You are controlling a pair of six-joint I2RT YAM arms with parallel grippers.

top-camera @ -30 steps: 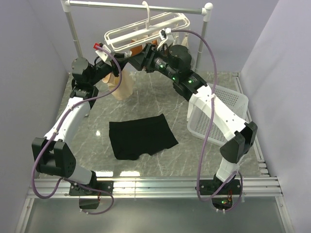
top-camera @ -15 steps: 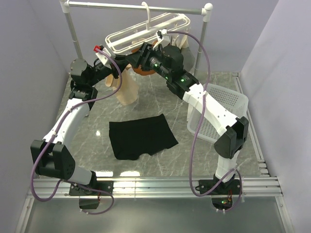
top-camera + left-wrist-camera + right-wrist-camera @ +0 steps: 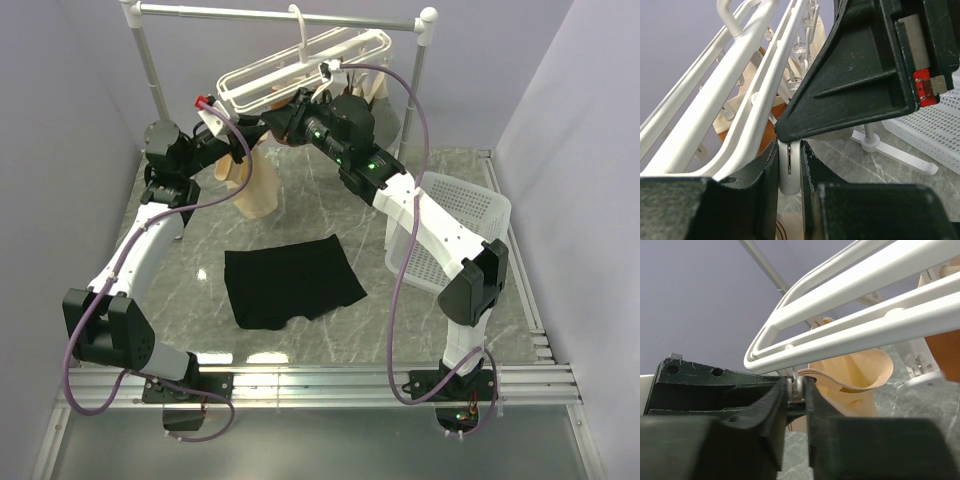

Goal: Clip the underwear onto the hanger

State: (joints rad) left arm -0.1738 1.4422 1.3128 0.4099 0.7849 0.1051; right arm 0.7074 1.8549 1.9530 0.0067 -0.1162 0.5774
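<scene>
Up at hanger (image 3: 865, 332): left fingers (image 3: 771, 172) pinch white clip (image 3: 789, 172); right fingers (image 3: 780, 400) closed on the same clip (image 3: 799, 387) under frame. Underwear (image 3: 290, 282) lies flat on worktop (image 3: 200, 295), untouched. Step: readying clips. Next: one arm descends, lifts waistband to clip.

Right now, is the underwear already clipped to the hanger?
No, the underwear lies flat on the table, apart from the hanger.

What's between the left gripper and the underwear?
Top view: a tan garment hangs below the left gripper; then bare table up to the underwear.
</scene>
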